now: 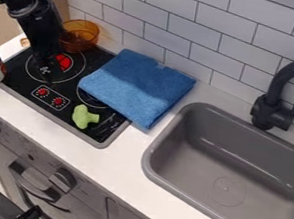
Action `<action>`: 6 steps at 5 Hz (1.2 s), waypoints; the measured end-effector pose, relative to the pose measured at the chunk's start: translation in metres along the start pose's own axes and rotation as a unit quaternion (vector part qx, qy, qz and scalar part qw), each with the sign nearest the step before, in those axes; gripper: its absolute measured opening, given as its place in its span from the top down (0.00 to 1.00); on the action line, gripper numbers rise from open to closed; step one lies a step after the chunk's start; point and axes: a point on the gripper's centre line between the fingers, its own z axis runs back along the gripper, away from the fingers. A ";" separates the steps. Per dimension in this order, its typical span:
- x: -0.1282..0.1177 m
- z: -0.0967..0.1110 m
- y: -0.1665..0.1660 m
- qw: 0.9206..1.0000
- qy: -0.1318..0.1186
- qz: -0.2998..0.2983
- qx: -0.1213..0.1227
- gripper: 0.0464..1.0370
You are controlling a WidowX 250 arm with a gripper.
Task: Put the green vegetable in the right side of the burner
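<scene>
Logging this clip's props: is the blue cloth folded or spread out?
Folded: the blue cloth lies as a thick, compact pad partly over the stovetop, a second layer showing at its upper right.

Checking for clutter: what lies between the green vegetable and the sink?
No object stands between the green vegetable and the sink in the camera view: only black stove, its grey rim and bare white counter.

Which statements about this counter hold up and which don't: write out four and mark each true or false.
The green vegetable lies on the black stovetop. True.
The blue cloth lies inside the sink. False: the cloth partly covers the stovetop.
The gripper is at the picture's left, over the stovetop. True.
The orange bowl stands beside the faucet. False: the bowl is by the stovetop's back edge.
</scene>
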 end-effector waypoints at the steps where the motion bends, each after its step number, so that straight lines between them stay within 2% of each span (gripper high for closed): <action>1: -0.003 -0.009 -0.005 1.000 0.002 0.001 -0.017 0.04; 2: -0.003 -0.012 0.008 0.996 -0.013 -0.081 -0.029 0.04; 3: -0.004 -0.006 0.028 0.987 -0.009 -0.161 0.000 0.04; 4: -0.004 0.001 0.046 0.963 0.006 -0.269 0.012 0.04; 5: -0.011 -0.002 0.063 0.918 0.046 -0.392 0.038 0.04; 6: -0.015 -0.004 0.078 0.880 0.056 -0.472 0.010 0.04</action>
